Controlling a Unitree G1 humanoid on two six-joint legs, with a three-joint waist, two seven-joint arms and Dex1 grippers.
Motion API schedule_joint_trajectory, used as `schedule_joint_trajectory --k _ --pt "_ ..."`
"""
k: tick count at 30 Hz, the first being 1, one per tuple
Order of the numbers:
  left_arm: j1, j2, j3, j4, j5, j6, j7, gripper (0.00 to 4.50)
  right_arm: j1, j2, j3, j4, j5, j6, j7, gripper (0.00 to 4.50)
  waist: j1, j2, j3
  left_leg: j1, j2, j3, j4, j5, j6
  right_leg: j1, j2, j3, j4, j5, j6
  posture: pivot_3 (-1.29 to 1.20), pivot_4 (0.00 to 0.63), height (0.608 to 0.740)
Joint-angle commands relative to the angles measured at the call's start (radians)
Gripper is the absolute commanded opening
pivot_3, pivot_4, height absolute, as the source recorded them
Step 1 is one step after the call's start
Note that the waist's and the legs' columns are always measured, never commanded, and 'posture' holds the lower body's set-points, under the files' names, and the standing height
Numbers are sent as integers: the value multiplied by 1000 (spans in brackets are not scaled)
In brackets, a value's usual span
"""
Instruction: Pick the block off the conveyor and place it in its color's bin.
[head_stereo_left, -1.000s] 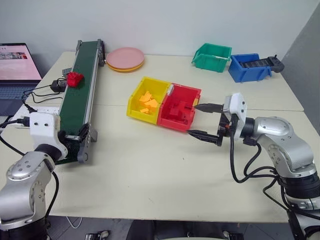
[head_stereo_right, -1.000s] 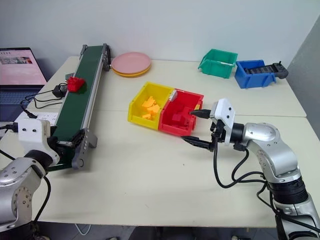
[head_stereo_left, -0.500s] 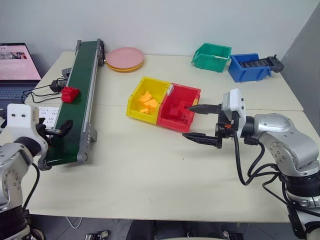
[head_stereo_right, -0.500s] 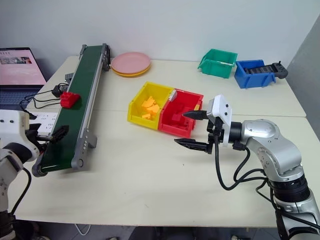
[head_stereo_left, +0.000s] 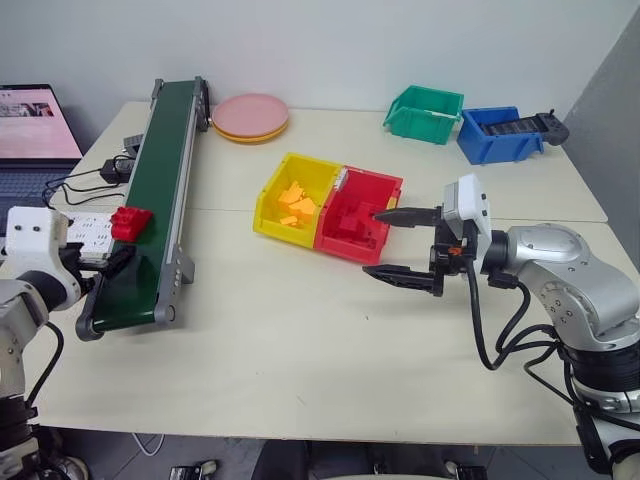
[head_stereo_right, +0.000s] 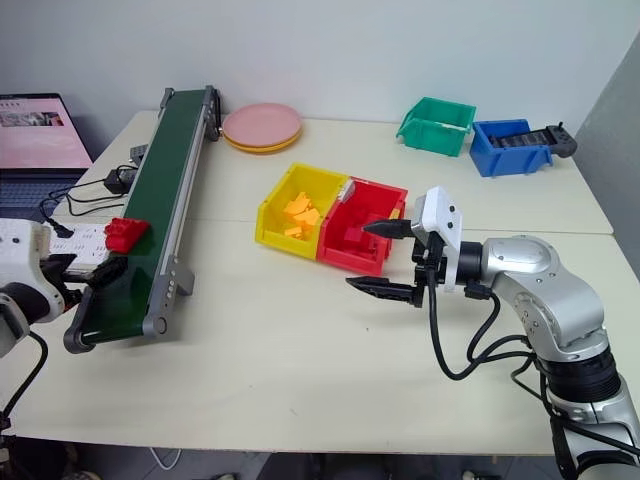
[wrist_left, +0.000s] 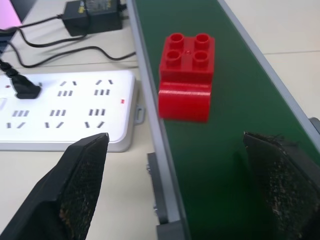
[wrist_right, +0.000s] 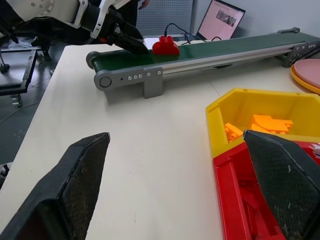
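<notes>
One red block (wrist_left: 186, 77) on the conveyor (head_stereo_left: 160, 190), one red bin (head_stereo_left: 358, 213), two grippers (head_stereo_left: 100, 265) (head_stereo_left: 400, 243) both spread wide.

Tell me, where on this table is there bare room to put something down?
Most room is the table's near half, in front of the conveyor and yellow bin. Another patch lies between the plates and green bin. Left of the conveyor, cables and a power strip crowd it.
</notes>
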Motion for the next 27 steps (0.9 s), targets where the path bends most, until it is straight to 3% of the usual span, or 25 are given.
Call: schedule_joint_trajectory --k 1,5,16,22,27 --pt "-17 24 -20 -5 11 -16 -20 4459 -19 -13 -14 -43 17 -2 2 4500 0 0 0 0 0 0 0 0 0 0 0 0 0 0 0 0 150 740" --pt "4 25 -46 -19 33 -27 -20 3722 -16 -21 -17 -43 15 -3 7 4500 0 0 0 0 0 0 0 0 0 0 0 0 0 0 0 0 150 740" --pt "154 -90 25 -260 5 69 85 1543 -11 -33 -25 -31 19 -16 15 4500 3 1 0 1 0 0 0 0 0 0 -1 0 1 0 0 0 150 740" --pt "164 -111 31 -331 3 84 114 1540 -24 -30 -21 -15 17 -28 27 4500 3 1 0 1 0 0 0 0 0 1 -1 -1 1 0 0 0 150 740" --pt "-10 -55 -32 -376 -38 107 87 1540 -30 -47 -42 -13 13 -30 26 4500 9 -2 1 0 0 -2 0 0 0 1 -1 -3 1 0 0 0 150 740"
